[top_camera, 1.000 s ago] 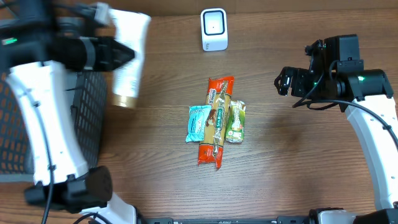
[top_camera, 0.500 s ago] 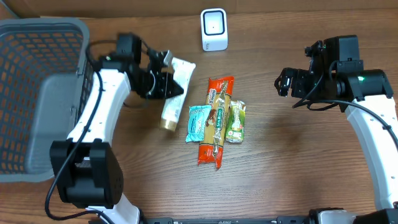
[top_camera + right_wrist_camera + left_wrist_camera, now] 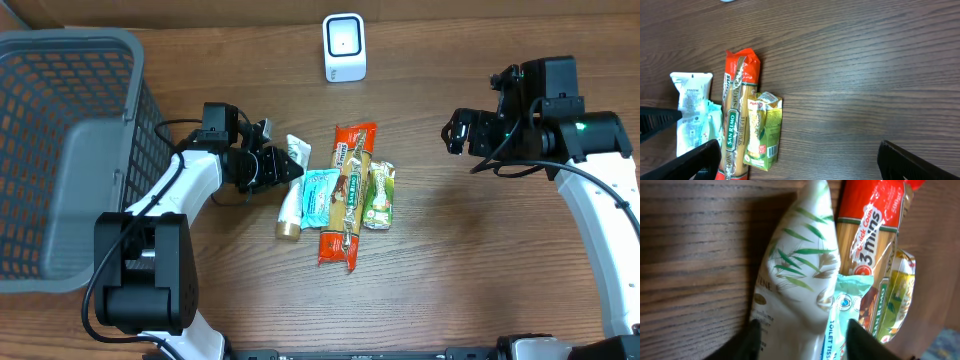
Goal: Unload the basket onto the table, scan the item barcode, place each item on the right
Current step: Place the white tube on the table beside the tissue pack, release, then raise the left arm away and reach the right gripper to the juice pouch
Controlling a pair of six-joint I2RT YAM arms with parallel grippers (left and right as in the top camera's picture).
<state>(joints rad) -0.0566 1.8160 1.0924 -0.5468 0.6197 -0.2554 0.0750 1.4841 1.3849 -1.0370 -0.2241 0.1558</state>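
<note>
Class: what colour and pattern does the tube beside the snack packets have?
White with green leafy sprigs; the tube shows best in the left wrist view.

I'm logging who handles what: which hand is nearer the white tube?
Left. The left hand is at the middle of the white tube, fingers either side; the right hand hangs well away, beyond the spaghetti pack.

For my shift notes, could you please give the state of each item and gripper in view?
left gripper: open, astride the tube's middle
right gripper: open, empty, in the air
tube: lying flat, capped
tissue pack: lying flat
spaghetti pack: lying flat
green pouch: lying flat
scanner: upright
basket: upright
</note>
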